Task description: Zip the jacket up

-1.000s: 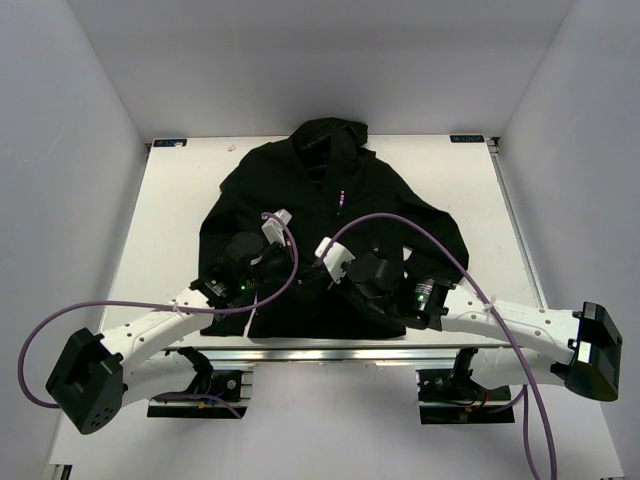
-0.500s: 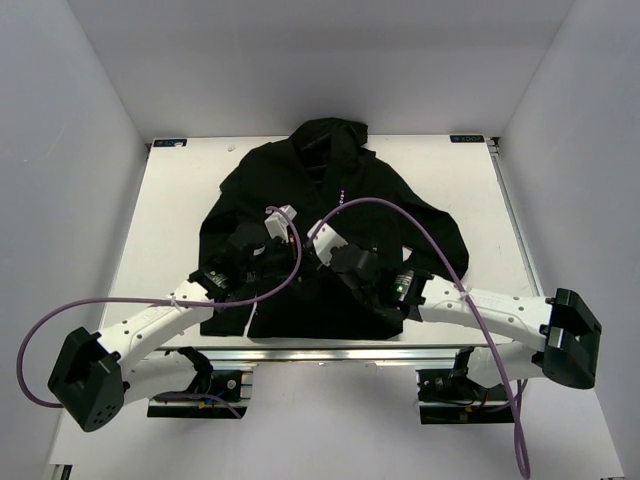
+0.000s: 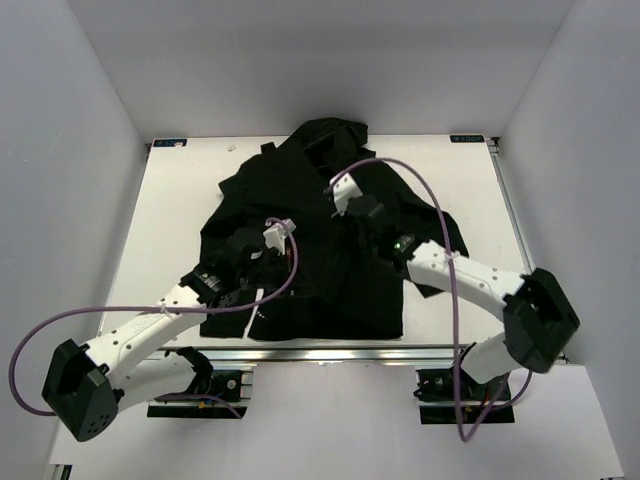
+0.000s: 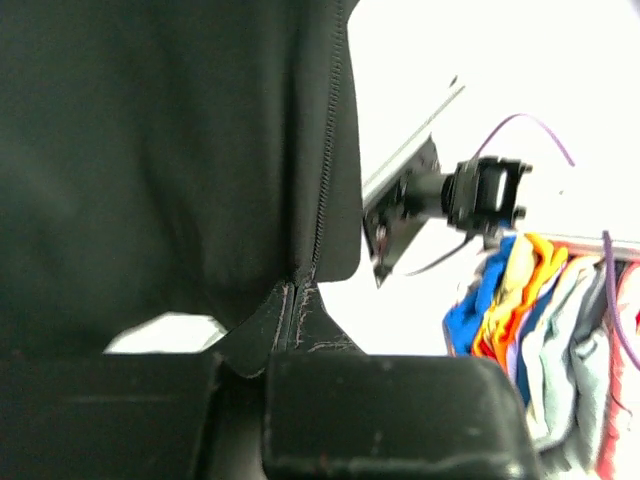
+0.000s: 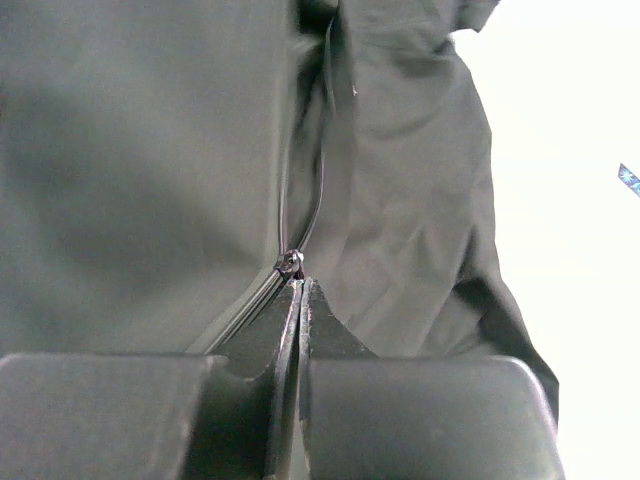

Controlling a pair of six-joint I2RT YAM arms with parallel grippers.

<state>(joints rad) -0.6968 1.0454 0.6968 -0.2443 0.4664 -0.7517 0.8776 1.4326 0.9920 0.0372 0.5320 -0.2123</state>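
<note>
Seeing the black hooded fabric jacket (image 3: 300,215) lengthwise, hood at frame top, I have left gripper (image 4: 288,345) clamping hem (image 4: 300,312), right gripper (image 5: 300,305) clamping zipper pull (image 5: 291,264).

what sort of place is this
Probably a robot lab cell: plain white wall panels box in a white table holding a large black hooded jacket, with a heap of colourful garments nearby.

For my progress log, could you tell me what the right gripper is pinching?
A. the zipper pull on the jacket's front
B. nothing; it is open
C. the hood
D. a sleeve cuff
A: the right wrist view shows the right gripper shut on the metal zipper pull at the front of the jacket.
</note>
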